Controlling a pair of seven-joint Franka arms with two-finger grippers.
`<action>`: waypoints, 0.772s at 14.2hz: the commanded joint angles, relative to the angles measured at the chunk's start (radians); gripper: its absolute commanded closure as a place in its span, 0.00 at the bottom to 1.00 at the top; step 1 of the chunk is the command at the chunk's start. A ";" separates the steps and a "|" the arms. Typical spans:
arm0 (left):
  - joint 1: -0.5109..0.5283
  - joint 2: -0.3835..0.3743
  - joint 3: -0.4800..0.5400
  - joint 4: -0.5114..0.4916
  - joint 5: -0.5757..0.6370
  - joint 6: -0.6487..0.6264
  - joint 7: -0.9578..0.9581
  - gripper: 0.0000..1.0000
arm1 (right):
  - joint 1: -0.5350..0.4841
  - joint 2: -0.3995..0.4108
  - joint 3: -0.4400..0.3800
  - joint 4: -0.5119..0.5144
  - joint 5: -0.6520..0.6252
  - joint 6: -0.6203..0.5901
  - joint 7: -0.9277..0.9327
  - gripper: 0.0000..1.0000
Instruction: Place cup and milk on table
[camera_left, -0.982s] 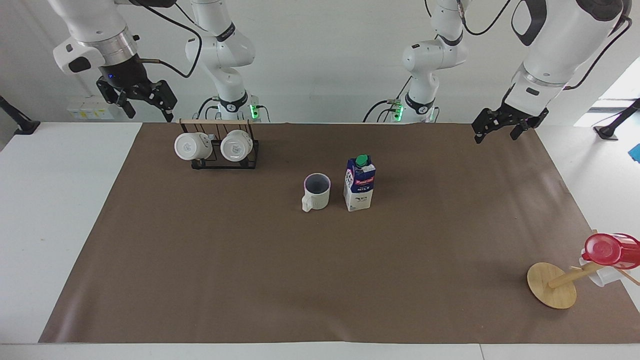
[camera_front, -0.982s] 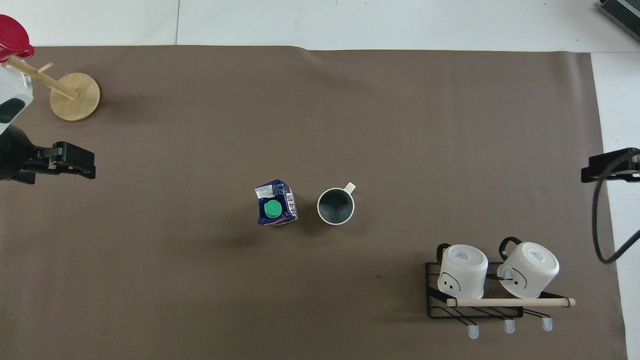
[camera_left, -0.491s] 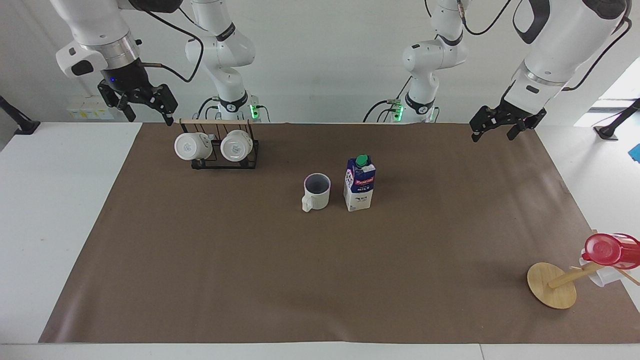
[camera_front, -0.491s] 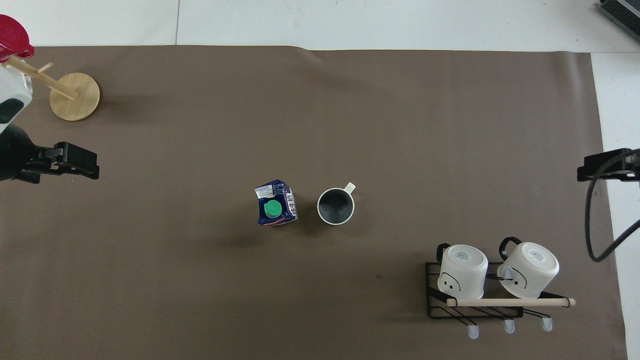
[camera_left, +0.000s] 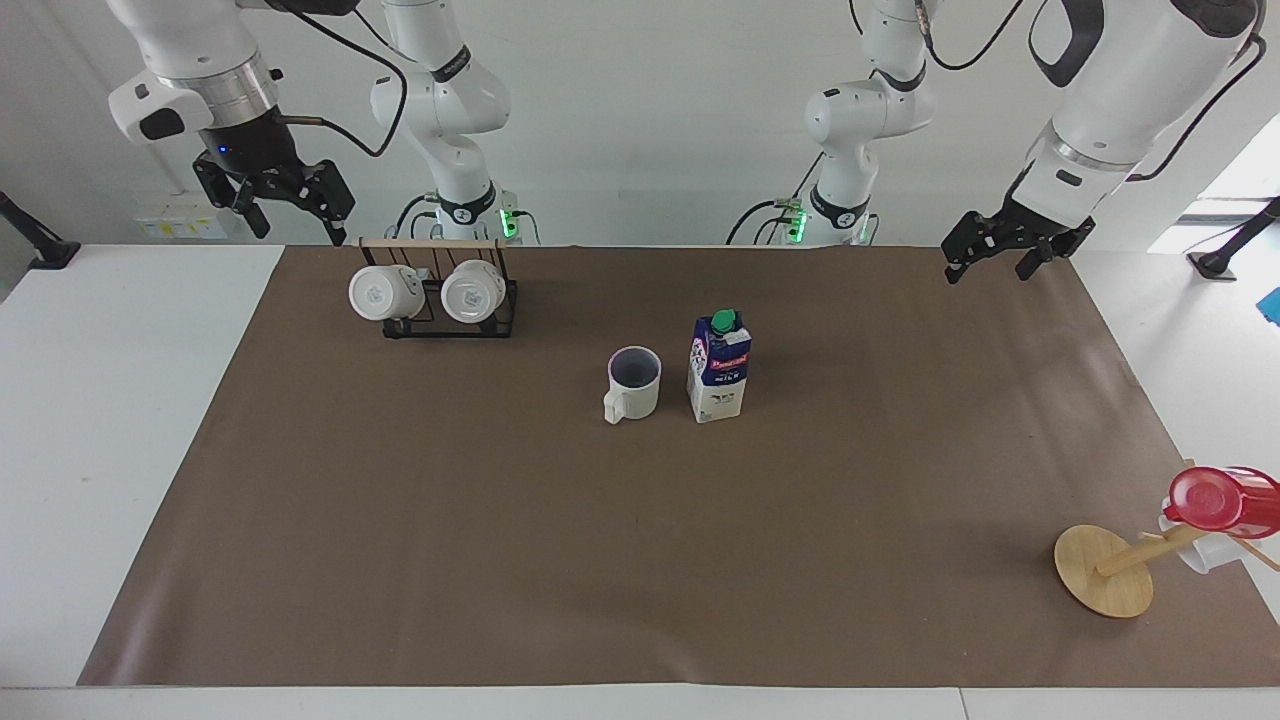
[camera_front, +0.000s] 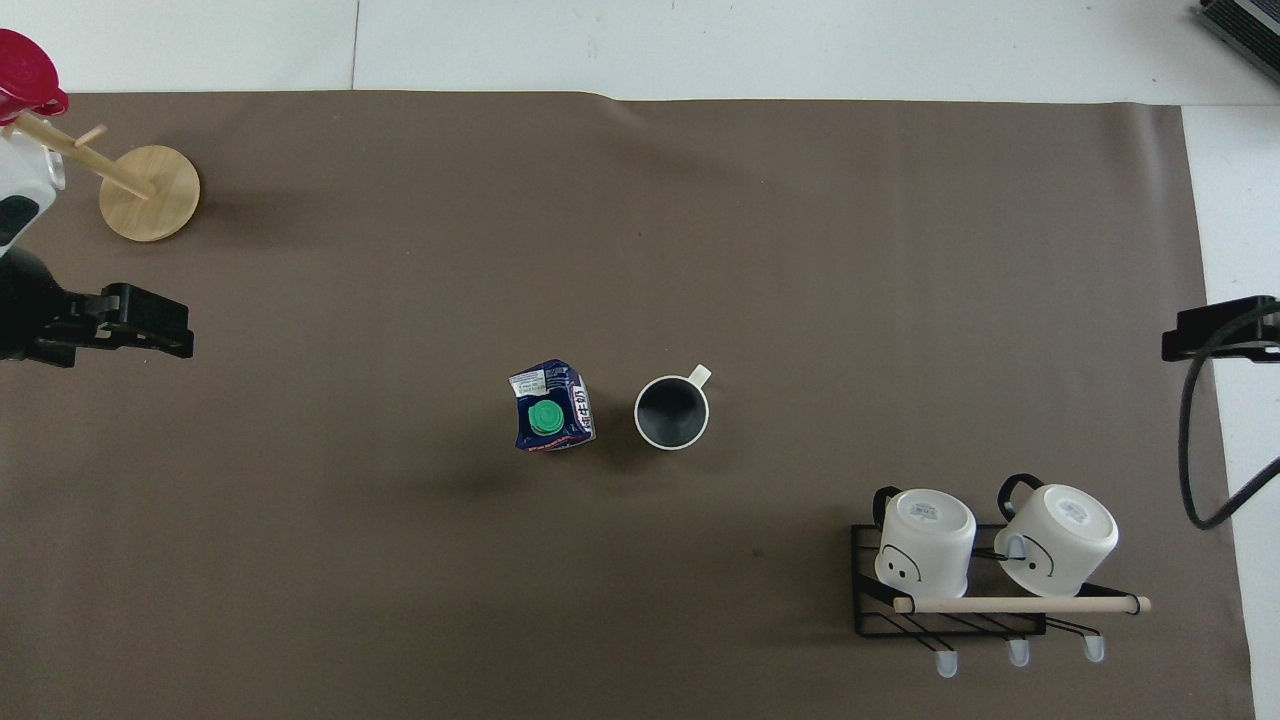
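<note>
The cup (camera_left: 634, 382), cream-white with a dark inside, stands upright on the brown paper of the table (camera_left: 600, 560), handle pointing away from the robots. The milk (camera_left: 719, 370), a white and dark-blue carton with a green cap, stands upright right beside it, toward the left arm's end. Both also show in the overhead view: the cup (camera_front: 671, 412) and the milk (camera_front: 552, 420). My left gripper (camera_left: 988, 270) is open and empty, raised over the paper's end at the left arm's side; it also shows in the overhead view (camera_front: 160, 335). My right gripper (camera_left: 300, 230) is open and empty, raised by the paper's edge at the right arm's end; in the overhead view (camera_front: 1210, 342) only its tip shows.
A black wire rack (camera_left: 435, 318) holds two white mugs (camera_front: 925, 540) on their sides near the robots at the right arm's end. A round wooden disc (camera_left: 1103, 570) with a tilted peg stand bears a red plastic cup (camera_left: 1220, 498) at the left arm's end.
Both grippers have shifted only slightly in the air, still open and empty. The cup and the milk have not moved.
</note>
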 joint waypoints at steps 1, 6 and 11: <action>0.016 -0.014 0.008 0.005 -0.014 -0.022 0.015 0.00 | 0.000 -0.014 0.016 0.001 0.005 -0.017 0.016 0.00; 0.016 -0.017 0.008 0.005 -0.014 -0.020 0.015 0.00 | -0.001 -0.023 0.018 0.002 0.010 -0.012 0.007 0.00; 0.016 -0.017 0.007 0.005 -0.014 -0.020 0.015 0.00 | -0.004 -0.023 0.010 0.002 0.008 -0.014 0.012 0.00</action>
